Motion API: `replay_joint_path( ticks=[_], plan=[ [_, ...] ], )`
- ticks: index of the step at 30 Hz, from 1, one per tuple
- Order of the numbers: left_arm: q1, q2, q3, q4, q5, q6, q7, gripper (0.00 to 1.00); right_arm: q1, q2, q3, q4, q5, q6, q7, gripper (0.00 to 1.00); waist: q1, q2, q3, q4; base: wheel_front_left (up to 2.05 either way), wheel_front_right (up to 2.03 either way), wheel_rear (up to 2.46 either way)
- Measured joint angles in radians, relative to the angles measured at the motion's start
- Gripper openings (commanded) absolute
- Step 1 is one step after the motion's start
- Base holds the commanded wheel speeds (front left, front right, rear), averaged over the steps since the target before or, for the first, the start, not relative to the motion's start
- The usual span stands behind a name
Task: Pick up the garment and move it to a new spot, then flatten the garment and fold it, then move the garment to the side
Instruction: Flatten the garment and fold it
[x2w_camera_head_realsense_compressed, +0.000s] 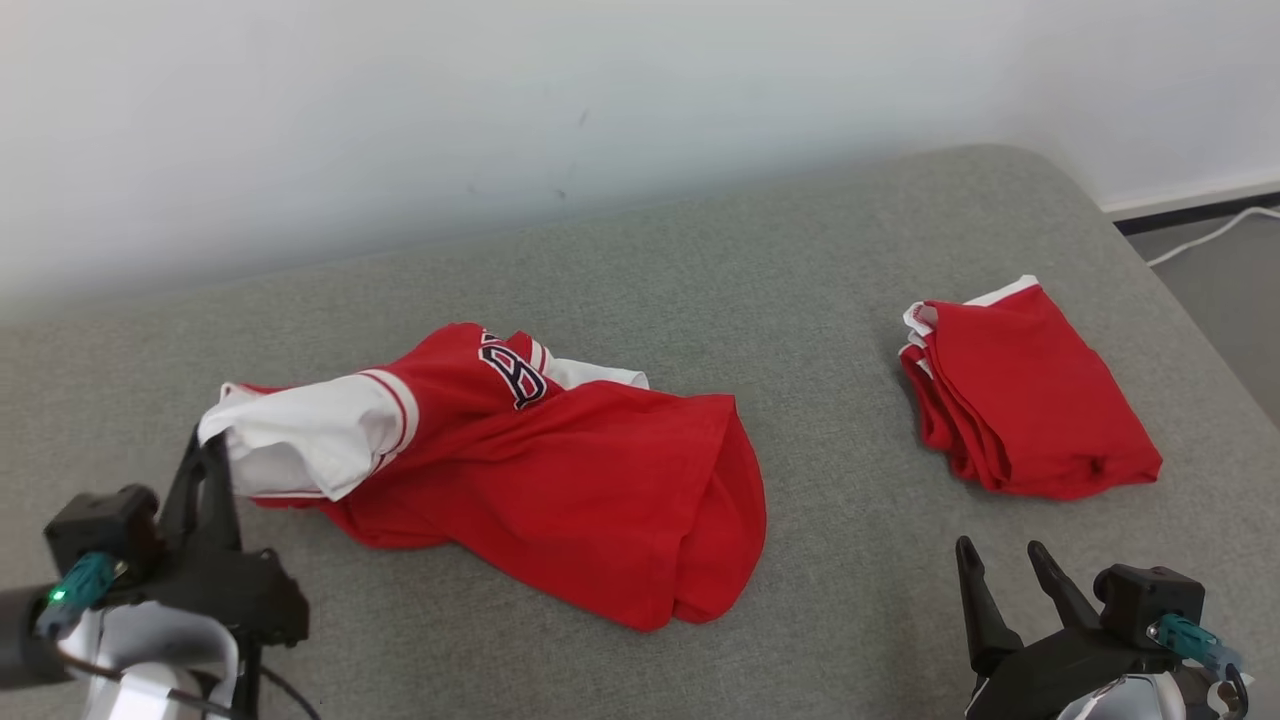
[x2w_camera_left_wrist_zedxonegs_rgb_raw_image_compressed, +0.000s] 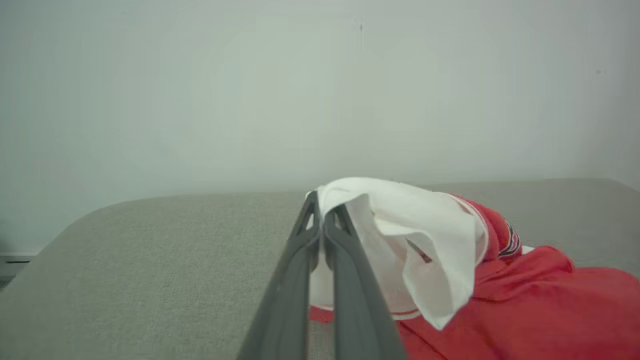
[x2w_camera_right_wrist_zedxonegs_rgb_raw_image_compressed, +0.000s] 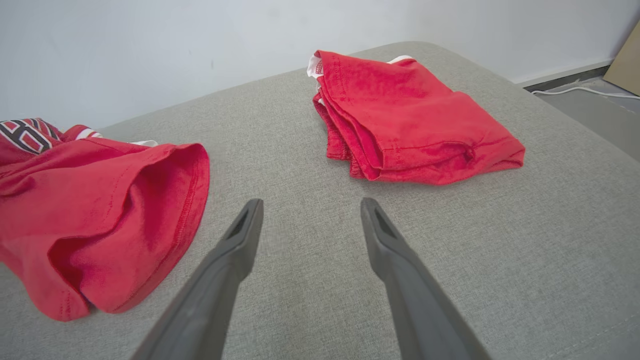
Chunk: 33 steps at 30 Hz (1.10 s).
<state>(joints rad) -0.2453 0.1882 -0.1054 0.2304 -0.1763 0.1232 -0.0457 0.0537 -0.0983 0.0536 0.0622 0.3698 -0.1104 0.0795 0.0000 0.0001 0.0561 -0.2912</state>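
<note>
The garment is a red jersey with white sleeves and dark numerals, lying crumpled on the grey cushion left of centre. My left gripper is shut on the white sleeve's edge at the garment's left end; in the left wrist view its closed tips pinch the white fabric, lifted slightly above the cushion. My right gripper stands open at the lower right, above bare cushion, apart from any cloth. From the right wrist view, the garment's red hem lies left of the open fingers.
A second red garment, folded, lies on the cushion's right side, also seen as folded cloth ahead of the right gripper. A white wall stands behind. The cushion's right edge drops to a floor with a white cable.
</note>
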Motion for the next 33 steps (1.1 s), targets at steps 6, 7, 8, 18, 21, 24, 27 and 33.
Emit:
replay_joint_path(
  ticks=[6,7,8,18,21,24,27,33],
  plan=[
    [0.034,-0.010,0.077,-0.026,0.036,0.000,0.000,0.00,0.000,-0.001,0.002,-0.001,0.000,0.000,0.000,1.00,0.0000,0.0000,-0.014,0.017,0.00,0.00,0.00],
    [0.043,-0.017,0.092,-0.026,0.042,0.000,0.000,0.00,0.000,-0.001,0.002,-0.001,0.000,0.000,0.000,1.00,0.0000,0.0000,-0.016,0.020,0.00,0.00,0.00],
    [0.051,-0.024,0.105,-0.026,0.047,0.000,0.000,0.00,0.000,-0.002,0.002,-0.001,0.000,0.000,0.001,1.00,0.0000,0.0000,-0.018,0.022,0.00,0.00,0.00],
    [0.119,-0.044,0.182,0.024,0.103,0.000,0.072,0.00,0.000,-0.003,0.013,-0.001,0.000,0.000,0.010,1.00,0.0000,0.0000,-0.026,0.024,0.00,0.00,0.00],
    [0.120,-0.043,0.207,0.062,0.110,0.000,0.091,0.00,-0.001,-0.004,0.018,0.004,0.000,0.001,0.012,1.00,0.0000,0.0000,-0.032,0.022,0.00,0.00,0.00],
    [0.136,-0.052,0.239,0.071,0.144,0.000,0.109,0.00,0.000,-0.006,0.019,0.002,0.000,0.001,0.013,1.00,-0.0001,-0.0001,-0.038,0.019,0.00,0.00,0.00],
    [0.139,-0.051,0.267,0.085,0.164,0.000,0.128,0.00,0.000,-0.012,0.019,0.001,0.000,0.001,0.014,1.00,0.0000,0.0000,-0.039,0.017,0.00,0.00,0.00],
    [0.139,-0.055,0.265,0.107,0.186,0.000,0.156,1.00,0.000,-0.012,0.024,0.001,0.000,0.002,0.017,1.00,0.0000,0.0000,-0.039,0.016,0.00,0.00,0.00]
  ],
)
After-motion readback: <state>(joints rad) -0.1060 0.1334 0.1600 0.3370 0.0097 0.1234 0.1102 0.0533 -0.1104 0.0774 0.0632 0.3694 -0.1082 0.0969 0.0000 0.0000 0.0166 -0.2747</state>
